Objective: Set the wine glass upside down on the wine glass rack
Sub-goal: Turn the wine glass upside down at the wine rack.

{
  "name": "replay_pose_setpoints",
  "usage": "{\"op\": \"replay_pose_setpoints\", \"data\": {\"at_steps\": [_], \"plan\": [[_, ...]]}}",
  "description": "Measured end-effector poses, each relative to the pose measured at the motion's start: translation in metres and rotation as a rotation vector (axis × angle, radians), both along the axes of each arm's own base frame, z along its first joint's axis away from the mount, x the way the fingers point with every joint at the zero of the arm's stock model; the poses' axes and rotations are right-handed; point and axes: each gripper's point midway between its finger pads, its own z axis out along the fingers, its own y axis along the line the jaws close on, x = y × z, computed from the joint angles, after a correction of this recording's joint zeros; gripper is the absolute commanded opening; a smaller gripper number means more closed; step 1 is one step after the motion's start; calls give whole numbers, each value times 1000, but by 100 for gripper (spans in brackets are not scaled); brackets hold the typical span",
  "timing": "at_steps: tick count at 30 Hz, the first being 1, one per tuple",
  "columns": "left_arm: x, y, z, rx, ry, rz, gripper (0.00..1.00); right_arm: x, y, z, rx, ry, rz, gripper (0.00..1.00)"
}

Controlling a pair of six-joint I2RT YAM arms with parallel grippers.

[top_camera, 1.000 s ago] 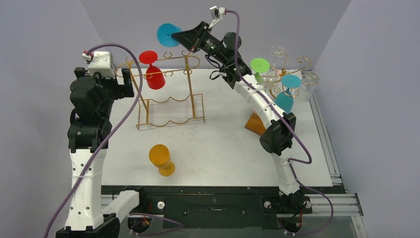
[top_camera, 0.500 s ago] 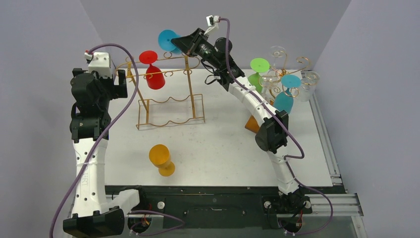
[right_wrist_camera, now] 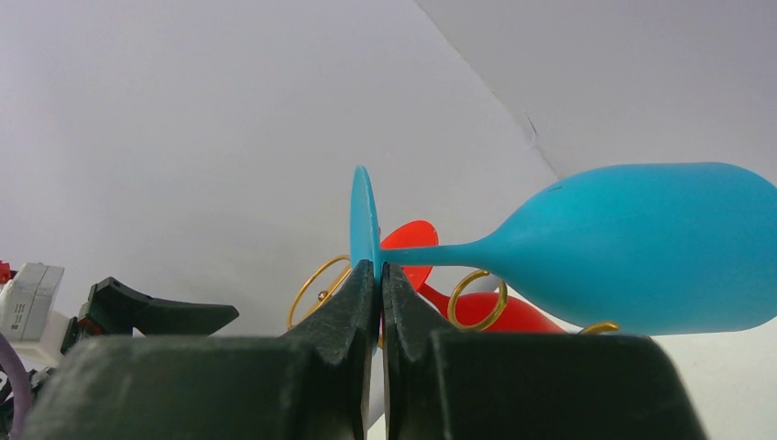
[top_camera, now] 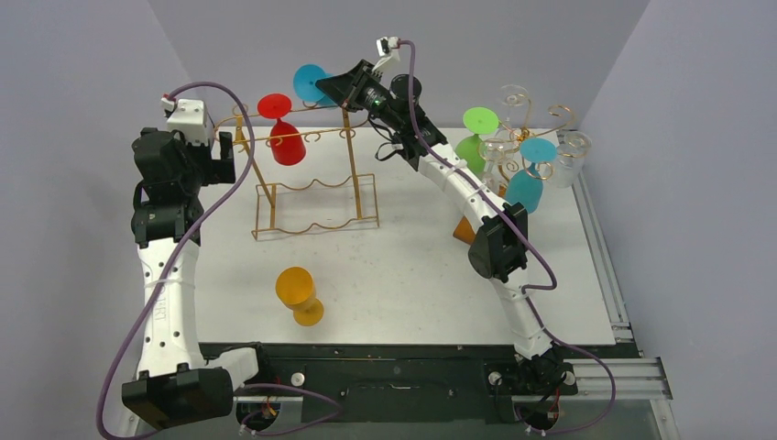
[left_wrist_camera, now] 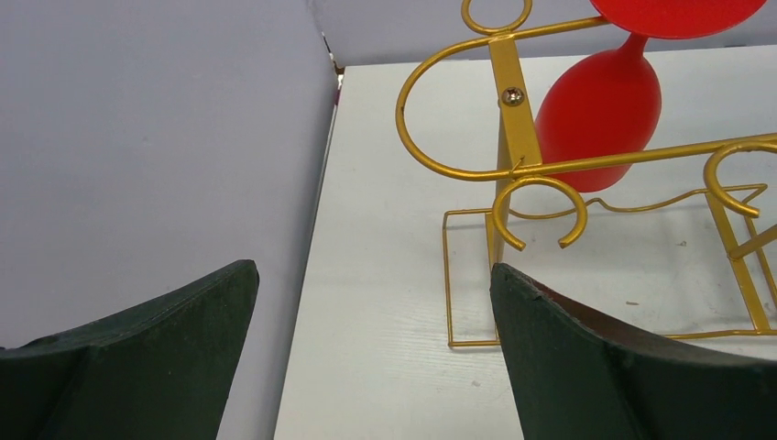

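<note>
Seen from above, the right tool (top_camera: 341,87) reaches to the far side of the tabletop (top_camera: 412,284). It holds a blue wine glass (top_camera: 310,82) level with the top of the gold rack (top_camera: 316,197), just right of a red glass (top_camera: 286,142) hanging there bowl down. The blue foot and part of the bowl show from this angle, and whether the glass touches the wire cannot be told.

The right wrist view adds the rest. The blue wine glass (right_wrist_camera: 632,247) has its bowl and stem out to the right, and the right tool (right_wrist_camera: 378,270) is clamped tight on the thin edge of the foot.

The left wrist view shows the left tool (left_wrist_camera: 374,270) with its fingers spread wide and nothing between them. It faces the gold rack (left_wrist_camera: 513,137) and the red glass (left_wrist_camera: 600,110) without touching either.

An orange glass (top_camera: 298,291) stands upright on the near tabletop. A second rack (top_camera: 531,119) at the far right carries green, teal and clear glasses. Lettering on the left arm is too small to read.
</note>
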Motion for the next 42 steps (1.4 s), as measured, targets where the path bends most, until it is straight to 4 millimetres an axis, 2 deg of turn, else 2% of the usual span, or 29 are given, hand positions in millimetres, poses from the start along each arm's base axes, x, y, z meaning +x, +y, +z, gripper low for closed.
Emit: {"op": "replay_pose_setpoints", "data": {"at_steps": [16,23,28,30,33,42], "plan": [[2,-1,-4,-49,16,-9,96,7,-5,2,20,21,-25,0],[9,2,-17,-56,58,-7,97,9,-8,3,43,50,-23,0],[10,5,-19,-51,62,-3,99,9,-8,3,43,53,-23,0],[10,6,-19,-51,63,-2,100,10,-8,1,33,50,-27,0],[10,6,-18,-43,61,-10,94,12,-7,-6,4,50,-43,0],[13,4,-15,-15,51,-43,93,7,3,-15,-54,46,-75,0]]}}
